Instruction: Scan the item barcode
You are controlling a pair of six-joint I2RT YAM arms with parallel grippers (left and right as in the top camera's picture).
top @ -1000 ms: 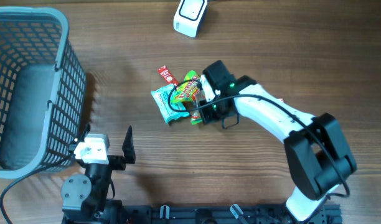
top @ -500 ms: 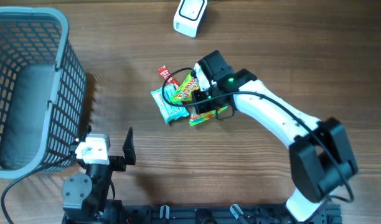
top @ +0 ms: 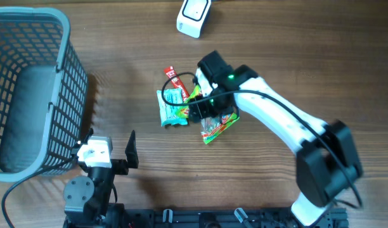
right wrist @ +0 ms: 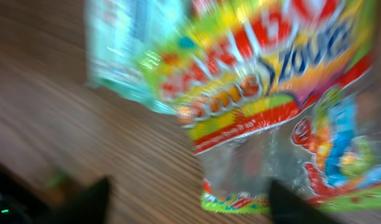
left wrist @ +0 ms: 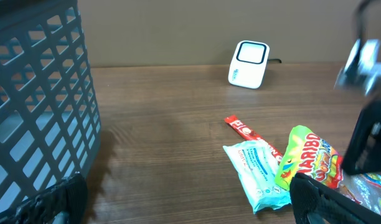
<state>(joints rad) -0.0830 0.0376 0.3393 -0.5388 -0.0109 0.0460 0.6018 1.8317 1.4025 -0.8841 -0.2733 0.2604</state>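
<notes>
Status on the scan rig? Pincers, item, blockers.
Left pincer open, parked by basket. Right pincer open over Haribo bag, nothing held. Bag on table beside wipes pack. Scanner far side, apart.

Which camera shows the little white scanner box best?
The left wrist view: the white scanner stands whole there, its dark-rimmed window facing the camera. The overhead view sees it from above, cut by the top edge. The right wrist view misses it, showing only blurry snack bags.

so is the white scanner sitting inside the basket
No, the scanner stands on the table, well apart from the basket.
</notes>
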